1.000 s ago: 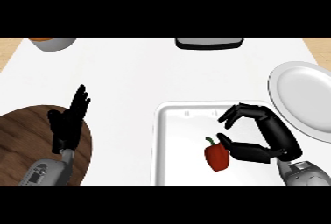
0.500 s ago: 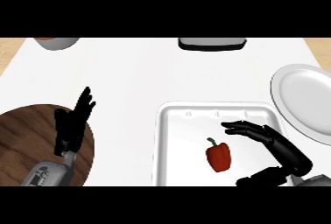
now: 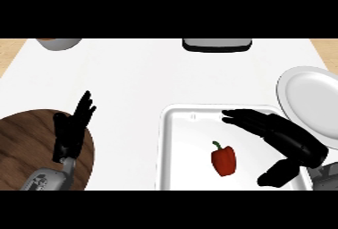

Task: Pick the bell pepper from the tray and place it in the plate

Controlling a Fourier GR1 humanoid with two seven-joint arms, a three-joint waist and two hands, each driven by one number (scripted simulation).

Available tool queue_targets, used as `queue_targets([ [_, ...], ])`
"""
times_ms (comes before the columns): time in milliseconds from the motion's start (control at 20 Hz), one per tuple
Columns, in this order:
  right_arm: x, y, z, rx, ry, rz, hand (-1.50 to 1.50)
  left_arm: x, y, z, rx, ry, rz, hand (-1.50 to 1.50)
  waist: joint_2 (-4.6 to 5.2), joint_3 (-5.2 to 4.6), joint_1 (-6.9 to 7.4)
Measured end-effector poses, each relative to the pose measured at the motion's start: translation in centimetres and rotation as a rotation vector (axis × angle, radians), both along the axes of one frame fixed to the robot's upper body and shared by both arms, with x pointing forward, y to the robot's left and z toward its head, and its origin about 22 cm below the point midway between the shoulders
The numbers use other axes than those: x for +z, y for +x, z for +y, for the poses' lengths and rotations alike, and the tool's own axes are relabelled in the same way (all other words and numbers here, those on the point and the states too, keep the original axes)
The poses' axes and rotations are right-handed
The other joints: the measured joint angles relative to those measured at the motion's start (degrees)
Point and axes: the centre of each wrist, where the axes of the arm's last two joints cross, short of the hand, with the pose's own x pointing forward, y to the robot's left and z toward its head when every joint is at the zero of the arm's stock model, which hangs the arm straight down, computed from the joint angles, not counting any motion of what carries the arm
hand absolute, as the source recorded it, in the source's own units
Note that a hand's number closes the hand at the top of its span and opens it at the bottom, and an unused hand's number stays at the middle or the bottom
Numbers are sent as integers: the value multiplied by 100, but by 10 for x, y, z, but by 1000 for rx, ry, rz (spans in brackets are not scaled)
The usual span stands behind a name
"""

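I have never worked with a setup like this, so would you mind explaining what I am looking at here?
This is a view from a humanoid robot's head, looking steeply down at a white counter. The two black shapes are its hands. The left robot hand rests open, fingers up, over a round wooden board. The right robot hand is open above a white tray, beside a red bell pepper lying in it. Nothing is held yet. The white plate at the right is where the pepper should go.
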Motion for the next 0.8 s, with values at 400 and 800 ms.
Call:
queue_targets([
  [400, 4, 0, 34, 40, -259, 138, -150, 0, -4, 2, -3, -5, -3, 0, 7, 9, 8],
  [800, -4, 8, 45, 38, -336, 185, -150, 3, -9, 2, -5, 4, 15, 0, 14, 11, -5],
])
